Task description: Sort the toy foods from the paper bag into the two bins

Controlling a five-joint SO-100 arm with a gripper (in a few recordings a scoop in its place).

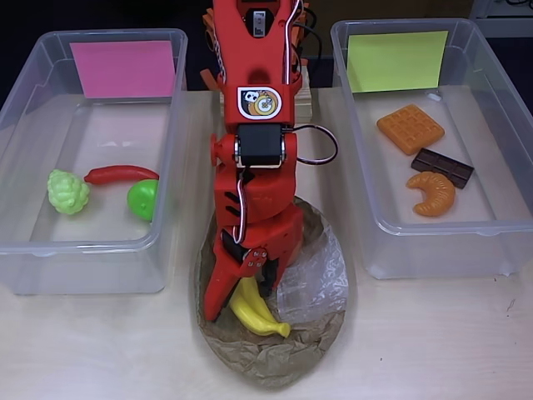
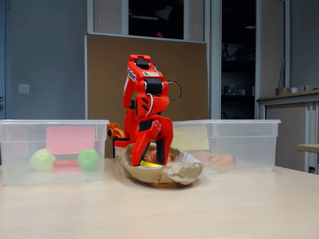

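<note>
The pale tabletop [image 1: 433, 342] carries two clear bins with a paper bag between them. In the overhead view the bin with the pink label [image 1: 87, 158] sits at 9 o'clock and holds the pale-green grapes [image 1: 67, 192], the red chili [image 1: 121, 174] and the green apple [image 1: 143, 200]; the chili lies between and just above the other two. The bin with the yellow-green label [image 1: 433, 142] sits at 3 o'clock and holds the orange waffle [image 1: 410, 128], the brown chocolate bar [image 1: 442, 167] and the orange croissant [image 1: 433, 192]. The crumpled brown paper bag [image 1: 308, 333] lies at 6 o'clock. The red arm [image 1: 254, 108] reaches down into it. Its hand [image 1: 247, 293] is just starting to close its fingers on the yellow banana [image 1: 258, 312], which rests in the bag.
</note>
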